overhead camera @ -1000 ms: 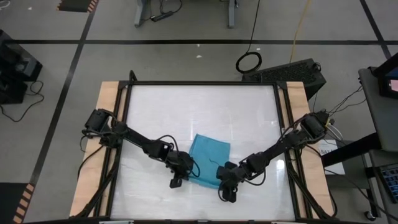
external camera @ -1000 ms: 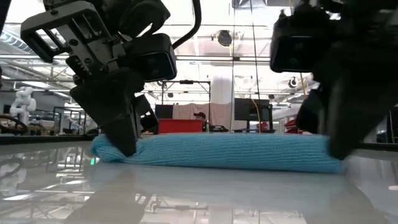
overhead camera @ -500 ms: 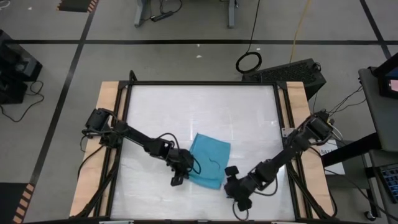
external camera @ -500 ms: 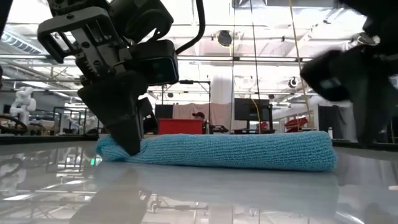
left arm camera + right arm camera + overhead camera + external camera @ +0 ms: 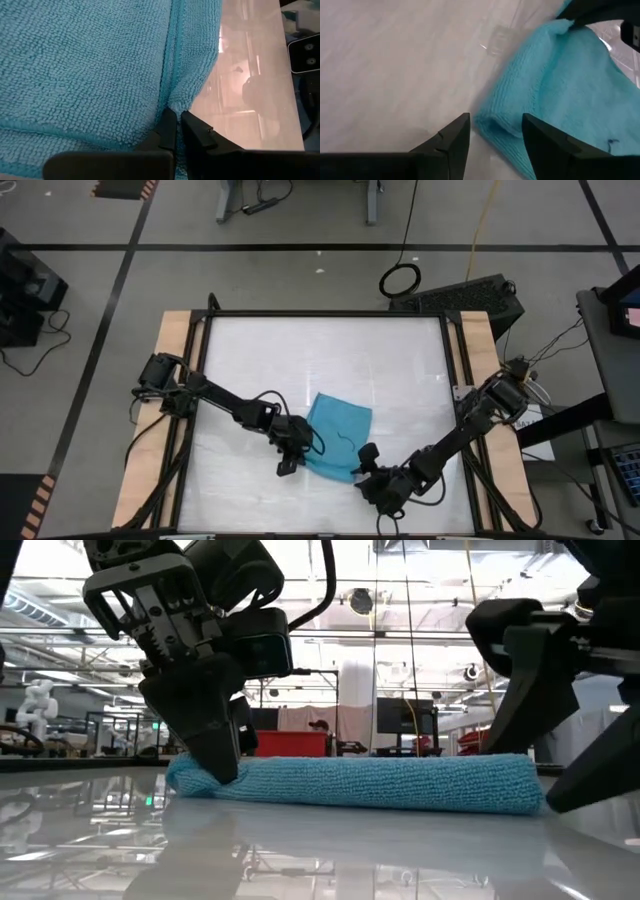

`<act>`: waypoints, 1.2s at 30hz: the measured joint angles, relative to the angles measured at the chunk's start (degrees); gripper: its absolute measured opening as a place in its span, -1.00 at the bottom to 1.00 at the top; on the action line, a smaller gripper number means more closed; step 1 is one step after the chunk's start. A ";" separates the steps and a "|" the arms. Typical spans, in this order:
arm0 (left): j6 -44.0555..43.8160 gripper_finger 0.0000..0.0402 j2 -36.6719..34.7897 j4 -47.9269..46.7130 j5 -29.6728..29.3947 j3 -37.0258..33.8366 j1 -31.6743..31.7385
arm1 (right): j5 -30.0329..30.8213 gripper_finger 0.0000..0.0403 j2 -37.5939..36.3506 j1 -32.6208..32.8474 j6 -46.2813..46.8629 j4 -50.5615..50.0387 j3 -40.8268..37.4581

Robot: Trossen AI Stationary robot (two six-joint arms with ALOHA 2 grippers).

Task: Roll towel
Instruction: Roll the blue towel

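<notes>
The teal-blue towel (image 5: 337, 435) lies on the white tabletop, and its near edge is turned over into a thick fold (image 5: 380, 783). My left gripper (image 5: 286, 467) is shut on the towel's near left end (image 5: 205, 775). My right gripper (image 5: 366, 466) is open at the towel's near right end. In the right wrist view its fingers (image 5: 455, 135) stand on either side of the folded end (image 5: 492, 122) and touch nothing. My left gripper pinches the towel's hemmed edge (image 5: 171, 97) between its two fingertips at the near left end. The fingers come down from above, slanting. One layer or several, I cannot tell. The towel rests on the table, bunched where the fingers meet it.
A black frame (image 5: 325, 313) and wooden side strips (image 5: 180, 380) border the table. Bare white tabletop (image 5: 320, 360) stretches beyond the towel's far edge. A black case (image 5: 470, 295) and cables lie on the floor beyond the far edge.
My right gripper has let go of the towel's near right end and opened. It drew back toward the near right, then came back to that end. The released end has settled on the table. The left end of the towel has shifted slightly to the right with my left gripper.
</notes>
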 joint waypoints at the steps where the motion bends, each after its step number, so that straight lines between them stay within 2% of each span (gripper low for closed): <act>1: -0.01 -0.93 0.00 0.00 0.04 0.00 0.02 | 0.03 -0.15 0.49 0.00 -0.20 0.97 0.00; 5: -0.11 -0.93 0.00 0.02 0.17 0.00 0.02 | 0.65 -0.16 2.42 -0.04 0.10 3.57 0.01; 8: -0.11 -0.93 0.00 0.02 0.41 0.00 0.00 | 1.51 -0.24 3.30 -0.07 3.73 4.13 0.09; 11: 0.27 -0.93 0.00 0.16 1.02 0.00 0.00 | 1.37 -0.45 3.34 -0.30 9.95 3.36 0.13; 16: 2.98 -0.91 0.00 0.44 1.73 0.00 -0.02 | 0.12 -0.93 3.43 -0.45 18.00 1.91 0.13; 20: 6.48 -0.81 -0.96 0.26 2.14 0.00 -0.71 | -1.59 -0.94 3.38 -0.52 27.55 1.30 0.15; 24: 12.09 -0.60 -3.73 0.18 0.63 0.00 -2.76 | -4.47 -0.98 3.24 -0.59 35.24 1.24 0.15; 31: 23.01 -0.19 -9.22 -1.65 -12.05 0.02 -7.51 | -10.00 -0.99 1.85 -0.48 45.48 1.90 0.03; 36: 33.67 -0.07 -10.30 -2.18 -16.62 0.02 -12.30 | -11.73 -0.99 0.55 -0.44 48.72 2.81 -0.13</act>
